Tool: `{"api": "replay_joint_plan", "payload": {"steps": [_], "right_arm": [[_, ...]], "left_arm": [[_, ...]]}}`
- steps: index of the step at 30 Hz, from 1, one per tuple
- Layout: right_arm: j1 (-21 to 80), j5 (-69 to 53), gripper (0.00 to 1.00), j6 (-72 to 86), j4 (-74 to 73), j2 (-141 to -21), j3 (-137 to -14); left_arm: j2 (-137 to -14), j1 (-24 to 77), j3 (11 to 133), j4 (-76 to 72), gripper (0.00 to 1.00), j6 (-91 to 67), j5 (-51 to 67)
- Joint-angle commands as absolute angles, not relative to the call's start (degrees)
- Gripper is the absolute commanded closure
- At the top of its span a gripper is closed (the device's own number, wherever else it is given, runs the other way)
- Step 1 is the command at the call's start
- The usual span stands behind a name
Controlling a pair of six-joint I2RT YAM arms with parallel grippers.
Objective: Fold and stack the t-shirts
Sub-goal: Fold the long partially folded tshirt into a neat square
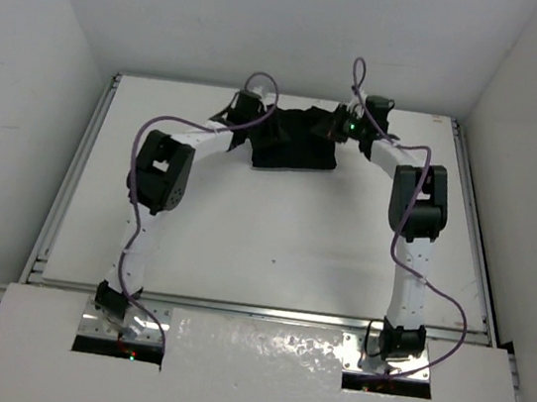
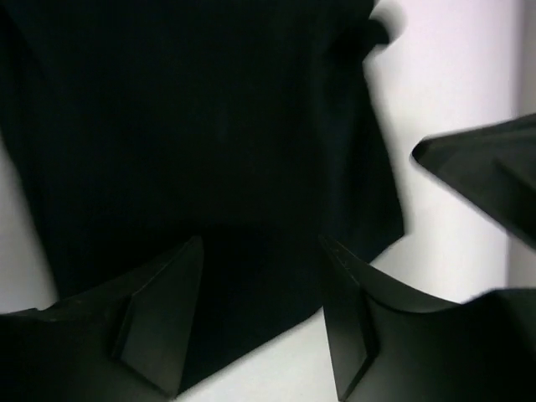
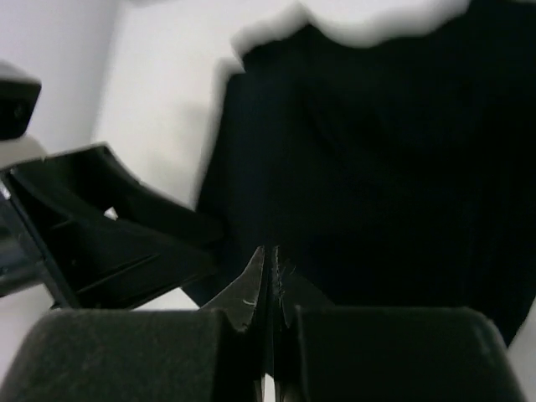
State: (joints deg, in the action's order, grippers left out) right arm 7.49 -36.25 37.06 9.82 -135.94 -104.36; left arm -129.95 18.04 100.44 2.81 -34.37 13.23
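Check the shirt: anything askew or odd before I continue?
The black t-shirt lies fairly flat near the far edge of the table, in a compact, roughly rectangular shape. The left gripper hangs open over it; the right gripper is shut at its edge, cloth pinched or not I cannot tell. Nothing else stands out.

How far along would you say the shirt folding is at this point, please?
Some folding looks done: the black t-shirt lies fairly flat in a compact, roughly rectangular shape at the far edge of the table, with no stack in sight. In hand: the left gripper stands open over the cloth; the right gripper is shut at its edge, a pinch I cannot confirm. Finishing the fold and stacking remain.
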Motion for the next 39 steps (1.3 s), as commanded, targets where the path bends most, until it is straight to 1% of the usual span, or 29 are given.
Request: {"api": "replay_joint_plan", "payload": {"steps": [1, 2, 4, 5, 7, 8, 9, 10, 11, 12, 13, 14, 16, 17, 18, 20, 23, 24, 26, 27, 28, 29, 30, 31, 32, 33, 35, 36, 39], "right_arm": [[8.8, -36.8, 1.00, 39.3, 9.0, -137.6, -98.4], [8.9, -35.9, 1.00, 39.9, 5.8, -138.4, -98.4], [8.8, -33.2, 1.00, 43.5, 1.0, -141.7, -100.0], [8.8, -32.2, 1.00, 44.3, -6.4, -142.6, -100.6], [9.2, -29.8, 1.00, 48.0, -8.8, -141.0, -95.3], [9.6, -29.9, 1.00, 48.6, -8.4, -139.6, -88.7], [10.6, -30.0, 1.00, 49.0, -8.2, -137.9, -85.0], [11.2, -29.7, 1.00, 50.3, -6.8, -133.5, -80.6], [11.8, -28.9, 1.00, 51.3, -1.8, -130.7, -70.2], [12.9, -28.4, 1.00, 53.9, 5.2, -125.1, -65.1], [13.4, -28.6, 1.00, 54.9, 7.4, -122.5, -60.3], [13.8, -28.4, 1.00, 56.2, 10.1, -120.1, -51.9], [15.2, -27.6, 1.00, 59.8, 17.5, -112.6, -44.0], [15.7, -27.4, 1.00, 60.8, 19.8, -110.2, -37.2], [16.6, -26.9, 1.00, 61.6, 21.2, -107.9, -34.6], [17.0, -26.6, 1.00, 61.4, 23.2, -102.1, -29.9], [17.2, -26.8, 1.00, 59.4, 22.9, -93.9, -28.1], [17.8, -28.3, 1.00, 58.3, 24.9, -92.1, -27.5], [19.5, -29.1, 1.00, 58.0, 31.7, -88.8, -25.6], [19.9, -30.3, 1.00, 57.7, 37.1, -88.9, -25.1], [20.2, -31.5, 1.00, 58.0, 38.7, -89.7, -25.7], [20.3, -32.6, 1.00, 59.2, 40.2, -93.0, -26.2], [20.3, -34.6, 1.00, 60.2, 46.1, -95.2, -26.6], [20.2, -35.9, 1.00, 61.4, 48.8, -97.6, -27.5], [20.0, -37.4, 1.00, 63.8, 51.4, -102.9, -28.5], [20.0, -40.2, 1.00, 65.1, 57.6, -105.4, -29.3], [20.0, -43.1, 1.00, 68.5, 62.1, -110.5, -32.9], [20.0, -44.5, 1.00, 69.1, 63.4, -115.0, -34.5], [18.4, -43.6, 1.00, 69.3, 65.2, -119.5, -38.2]], "left_arm": [[-137.1, 18.9, 105.0, 5.3, 0.46, -36.5, 20.1], [-139.7, 18.9, 106.6, 9.0, 0.46, -36.7, 19.1], [-141.0, 19.1, 107.8, 11.1, 0.47, -37.7, 15.7], [-141.4, 19.1, 107.8, 14.7, 0.47, -38.3, 14.4], [-140.0, 19.3, 104.6, 18.6, 0.46, -39.4, 11.9], [-139.1, 19.4, 102.4, 19.2, 0.47, -40.0, 11.3], [-137.7, 19.6, 99.5, 18.9, 0.47, -40.5, 11.3], [-134.2, 19.9, 96.4, 17.6, 0.47, -40.9, 11.1], [-132.4, 20.7, 89.6, 16.7, 0.46, -41.6, 10.6], [-128.2, 21.9, 86.0, 14.3, 0.46, -41.7, 10.5], [-125.8, 22.5, 82.4, 13.5, 0.47, -41.9, 10.0], [-123.7, 23.1, 75.7, 12.9, 0.47, -42.3, 9.1], [-116.7, 25.0, 69.4, 11.7, 0.46, -42.5, 5.5], [-114.5, 25.5, 63.8, 11.6, 0.47, -43.1, 4.7], [-109.7, 25.7, 60.9, 11.3, 0.46, -43.5, 3.1], [-105.1, 26.5, 53.1, 10.6, 0.46, -45.3, 1.7], [-96.8, 27.7, 46.9, 8.6, 0.47, -46.7, 0.3], [-94.2, 28.0, 45.0, 8.7, 0.46, -46.9, -2.1], [-92.9, 28.9, 43.7, 8.1, 0.46, -47.1, -3.5], [-92.9, 29.0, 43.4, 7.9, 0.46, -47.0, -3.6], [-93.2, 29.1, 43.5, 7.7, 0.46, -46.8, -3.4], [-94.0, 29.1, 43.7, 7.5, 0.46, -46.5, -2.8], [-94.5, 29.4, 43.9, 7.6, 0.46, -46.5, -2.7], [-94.9, 29.4, 44.3, 7.5, 0.46, -46.3, -2.6], [-95.5, 29.4, 44.4, 7.3, 0.46, -46.3, -2.1], [-95.7, 29.6, 44.3, 7.0, 0.46, -46.4, -1.9], [-95.7, 29.7, 43.9, 6.4, 0.46, -46.5, -1.5], [-95.6, 29.8, 43.8, 6.2, 0.46, -46.5, -1.4], [-95.4, 29.8, 43.5, 6.3, 0.46, -46.1, -1.1]]}}
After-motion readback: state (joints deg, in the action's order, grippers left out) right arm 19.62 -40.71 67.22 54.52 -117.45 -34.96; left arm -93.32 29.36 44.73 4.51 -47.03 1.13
